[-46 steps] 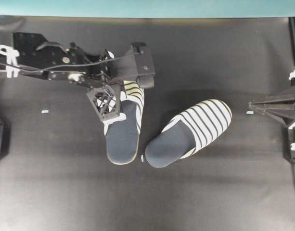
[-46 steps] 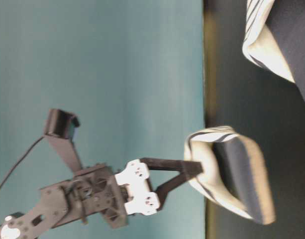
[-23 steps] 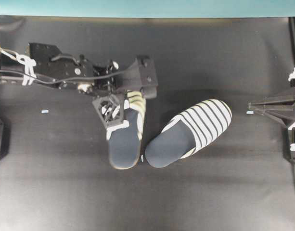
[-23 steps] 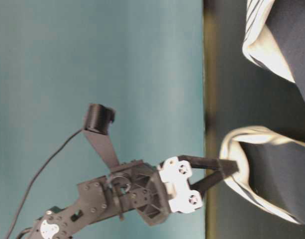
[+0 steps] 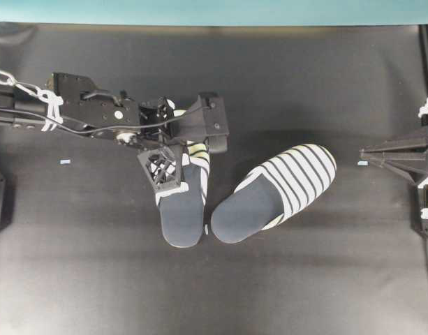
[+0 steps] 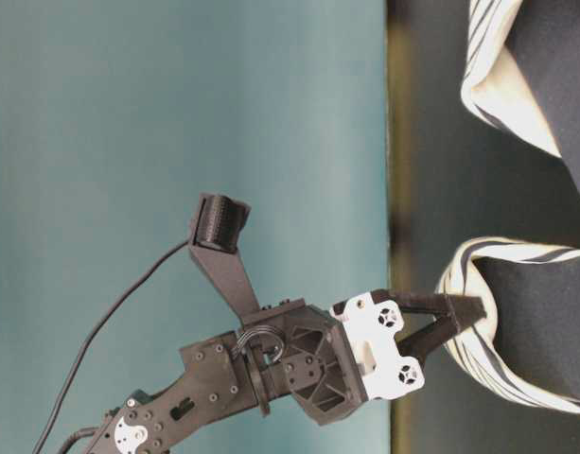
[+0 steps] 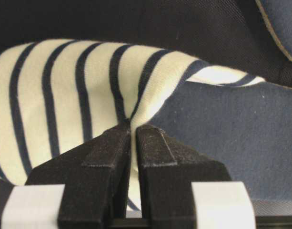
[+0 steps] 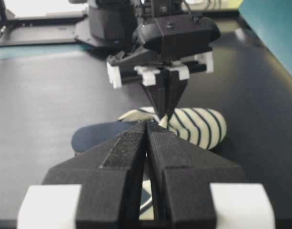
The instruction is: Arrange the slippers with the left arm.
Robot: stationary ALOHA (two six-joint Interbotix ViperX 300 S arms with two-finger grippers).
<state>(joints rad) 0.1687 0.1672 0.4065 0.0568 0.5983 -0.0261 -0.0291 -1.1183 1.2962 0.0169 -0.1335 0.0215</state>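
A black table [image 5: 304, 279] carries 2 slippers: the left slipper [image 5: 181, 209] lies just beside the right slipper [image 5: 276, 194], heels near. Beside those heels lies a small pale scrap [image 5: 207, 229].

The left gripper [image 7: 132, 136] is pinched tight, while the right gripper [image 8: 148, 126] is closed, parked.

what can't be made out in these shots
- Overhead view: the striped toe cover of the held backless slipper is mostly hidden under the black left hand and its camera mount.
- Table-level view: both slippers are cut off by the right edge.
- Right wrist view: the second striped slipper is largely hidden behind the shut right hand.
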